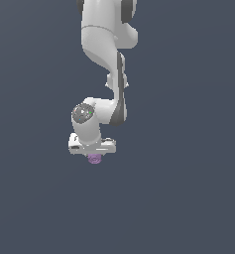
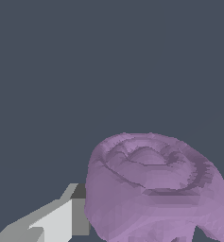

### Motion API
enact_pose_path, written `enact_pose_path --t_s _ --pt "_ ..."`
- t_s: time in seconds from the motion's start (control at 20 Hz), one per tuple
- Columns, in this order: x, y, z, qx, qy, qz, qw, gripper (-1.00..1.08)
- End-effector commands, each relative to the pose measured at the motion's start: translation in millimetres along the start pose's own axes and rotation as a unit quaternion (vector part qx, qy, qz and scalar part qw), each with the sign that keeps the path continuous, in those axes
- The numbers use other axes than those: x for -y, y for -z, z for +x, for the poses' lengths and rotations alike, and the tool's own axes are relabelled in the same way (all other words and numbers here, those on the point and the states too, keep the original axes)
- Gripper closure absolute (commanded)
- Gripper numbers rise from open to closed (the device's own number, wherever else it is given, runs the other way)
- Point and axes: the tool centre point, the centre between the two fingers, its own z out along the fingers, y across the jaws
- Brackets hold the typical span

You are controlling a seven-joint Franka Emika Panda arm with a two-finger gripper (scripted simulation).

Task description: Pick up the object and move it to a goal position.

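Note:
The object [image 1: 94,158] is a tiny light-purple lumpy thing showing just under the white hand of my gripper [image 1: 94,156] in the exterior view, low and left of centre. In the wrist view the object [image 2: 151,189] fills the frame's lower part, its ringed face turned towards the camera. One grey-white finger [image 2: 56,220] presses against its side. The other finger is almost wholly hidden behind the object. The jaws stand closed against the object's two sides.
A plain dark blue-grey surface fills both views. The arm's white links [image 1: 106,44] reach down from the exterior view's top edge to the hand.

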Motion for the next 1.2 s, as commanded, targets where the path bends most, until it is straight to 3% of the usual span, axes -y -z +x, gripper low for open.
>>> enact_pose_path --t_s 0.0,0.55,1.15 --pt "1 1 0 0.000 0.000 0.000 1.0000 1.08" --pt "27 45 -5 0.000 0.000 0.000 1.0000 1.08" --pt "97 161 -16 0.000 0.000 0.000 1.0000 1.08"
